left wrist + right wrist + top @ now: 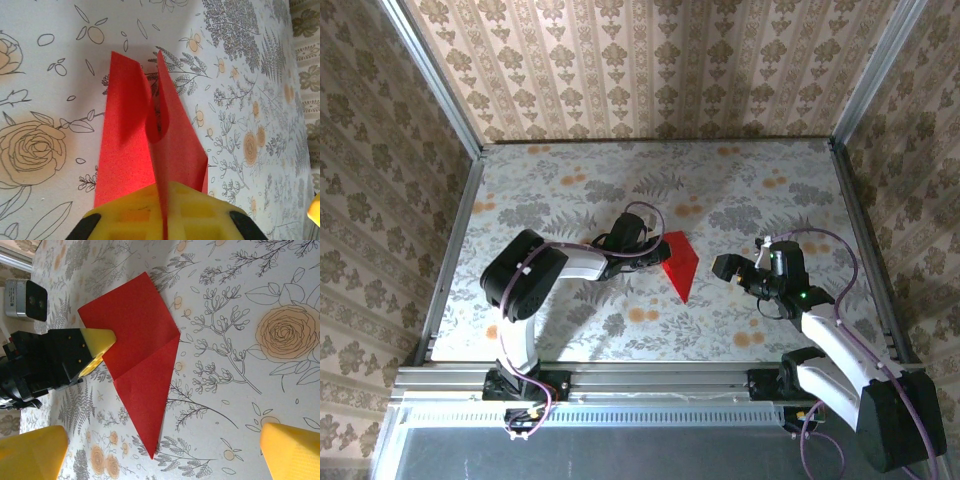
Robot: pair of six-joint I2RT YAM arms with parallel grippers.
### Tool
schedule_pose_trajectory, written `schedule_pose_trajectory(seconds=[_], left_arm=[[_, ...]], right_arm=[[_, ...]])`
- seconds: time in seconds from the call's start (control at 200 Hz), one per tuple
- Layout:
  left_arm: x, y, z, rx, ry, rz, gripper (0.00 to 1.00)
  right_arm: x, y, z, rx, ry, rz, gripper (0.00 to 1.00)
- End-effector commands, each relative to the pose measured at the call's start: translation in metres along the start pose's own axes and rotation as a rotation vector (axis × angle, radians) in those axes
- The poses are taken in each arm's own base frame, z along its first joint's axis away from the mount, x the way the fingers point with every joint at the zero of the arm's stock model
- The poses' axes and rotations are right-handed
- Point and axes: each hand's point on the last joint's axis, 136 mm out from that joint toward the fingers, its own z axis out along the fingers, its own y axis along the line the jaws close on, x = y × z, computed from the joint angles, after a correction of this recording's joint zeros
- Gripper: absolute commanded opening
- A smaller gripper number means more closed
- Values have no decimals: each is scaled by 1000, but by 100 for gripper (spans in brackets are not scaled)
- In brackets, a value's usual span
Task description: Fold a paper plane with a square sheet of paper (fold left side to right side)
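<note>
Thin bright red paper sheet (pixel 680 265), already creased into a pointed kite-like outline, sits mid-table on the floral-print tabletop (pixel 570 180), between the two arms with its tip toward the near edge. Left gripper (pixel 657 257) is clamped down on the paper's left edge. Left wrist view has the yellow pads (pixel 200 212) pressed together with a red layer (pixel 170 135) running edge-on between them. Right gripper (pixel 725 268) is spread wide and holds nothing; it's just off the paper's right side, apart from it, with the yellow fingertips (pixel 292 450) framing the pointed end (pixel 140 340). Handling guess: near weightless, floppy, no stiffness except along creases, and it will slide on this smooth top and crumple or tear if pinched hard or dragged. I'd hold it at an outer edge or corner, shallow bite, and pin the other half before carrying the flap over. Unclear: how many layers the left pads have, since the pinched edge is behind them; how far the flap is off the table; and, from above, the left gripper's body covers the paper's left margin. Right wrist view shows the left fingertip (pixel 97 347) at the edge but not the contact itself.
</note>
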Motion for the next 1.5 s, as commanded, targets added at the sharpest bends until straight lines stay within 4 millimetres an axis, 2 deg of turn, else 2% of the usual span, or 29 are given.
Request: schedule_pose_trajectory(seconds=[0.0, 0.185, 0.395, 0.505, 0.645, 0.785, 0.93, 1.07, 1.175, 1.495], left_arm=[[-8, -23, -17, 49, -27, 64, 5], [-7, -36, -45, 99, -30, 131, 1], [3, -62, -93, 230, -40, 248, 0], [13, -80, -120, 309, -24, 318, 0], [30, -100, -148, 416, 6, 387, 0], [39, -113, -168, 487, 17, 427, 0], [46, -120, -178, 530, 30, 452, 0], [51, -121, -179, 546, 55, 454, 0], [53, -120, -178, 550, 67, 450, 0], [57, -107, -173, 499, 86, 428, 0]], right_arm=[[0, 4, -1, -34, -9, 3, 100], [-7, 9, -1, -71, -54, -6, 100], [-19, 27, -10, -178, -161, -86, 100], [-17, 53, -15, -296, -129, -160, 99], [-5, 85, -19, -471, -28, -229, 90], [8, 116, -26, -634, 62, -300, 90], [27, 141, -32, -734, 158, -385, 92], [47, 158, -32, -786, 246, -442, 91], [52, 167, -32, -819, 281, -455, 79], [42, 176, -31, -813, 265, -485, 49]])
